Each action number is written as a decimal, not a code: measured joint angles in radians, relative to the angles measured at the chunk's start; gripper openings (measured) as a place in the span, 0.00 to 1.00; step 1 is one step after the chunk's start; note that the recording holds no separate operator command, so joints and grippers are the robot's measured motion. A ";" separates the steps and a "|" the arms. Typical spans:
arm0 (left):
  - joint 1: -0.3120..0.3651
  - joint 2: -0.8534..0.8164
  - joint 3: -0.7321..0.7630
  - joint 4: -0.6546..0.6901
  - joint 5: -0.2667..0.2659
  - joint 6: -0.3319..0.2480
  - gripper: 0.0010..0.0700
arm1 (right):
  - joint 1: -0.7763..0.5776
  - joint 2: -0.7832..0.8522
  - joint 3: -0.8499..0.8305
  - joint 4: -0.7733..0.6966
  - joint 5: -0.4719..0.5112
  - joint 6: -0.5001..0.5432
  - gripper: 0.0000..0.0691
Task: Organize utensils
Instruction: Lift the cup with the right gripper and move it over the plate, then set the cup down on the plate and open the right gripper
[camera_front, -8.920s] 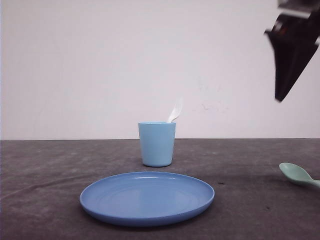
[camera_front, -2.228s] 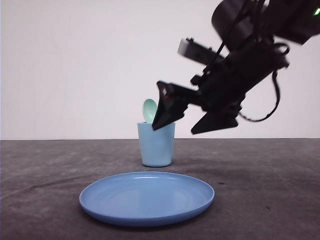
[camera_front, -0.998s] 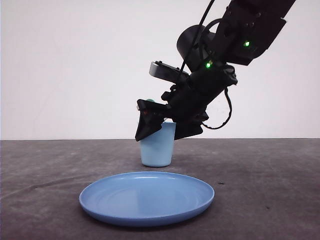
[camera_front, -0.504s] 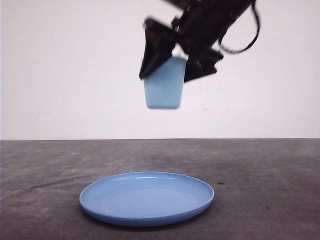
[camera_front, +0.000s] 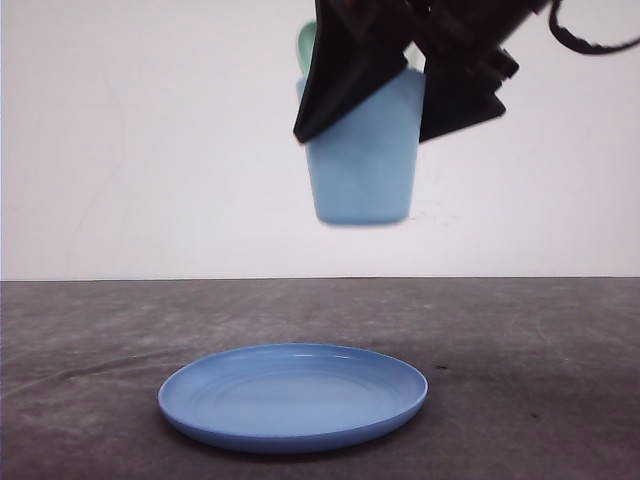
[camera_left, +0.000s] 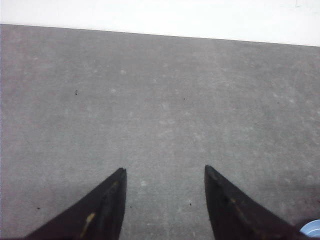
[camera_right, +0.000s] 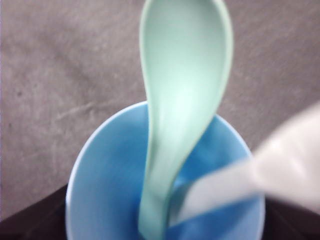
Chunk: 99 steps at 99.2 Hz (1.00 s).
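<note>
Right gripper (camera_front: 395, 95) clamps the light blue cup (camera_front: 362, 150), one black finger on each side of the cup wall, and holds it in the air above the plate (camera_front: 293, 396), clear of the surface (camera_front: 540, 380). Cup hangs roughly upright, slightly tilted. Mint-green spoon (camera_right: 182, 100) stands inside the cup, handle down, oval bowl rising above the rim; in the front view a sliver of the spoon bowl (camera_front: 306, 45) shows at the cup's upper left edge beside the gripper finger. White fork (camera_right: 250, 182) also sits in the cup (camera_right: 100, 200), leaning across toward the opposite side from the spoon; its upper end is blurred, tines cannot be made out. Spoon and fork handles come close together low in the cup; whether they touch cannot be told. Round blue plate lies flat on the dark grey surface, below the lifted cup, bare. Plain white wall behind. Left gripper (camera_left: 165, 210) hangs over the grey surface (camera_left: 160, 100) with its two dark fingers spread apart, nothing between them; a small bit of blue shows at the corner of that view beside one finger.
</note>
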<state>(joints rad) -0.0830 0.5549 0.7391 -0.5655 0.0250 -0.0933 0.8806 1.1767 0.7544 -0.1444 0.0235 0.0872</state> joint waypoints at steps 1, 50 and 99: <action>0.000 0.000 0.000 0.000 0.000 0.000 0.41 | 0.002 0.000 -0.004 0.002 0.000 0.000 0.71; 0.000 0.000 0.000 -0.004 0.000 0.000 0.41 | 0.042 0.162 -0.086 0.207 0.003 0.010 0.71; 0.000 0.000 0.000 -0.004 0.000 0.000 0.41 | 0.068 0.317 -0.087 0.311 -0.001 0.058 0.71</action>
<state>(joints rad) -0.0830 0.5549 0.7391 -0.5694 0.0250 -0.0933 0.9482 1.4933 0.6670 0.1661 0.0223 0.1448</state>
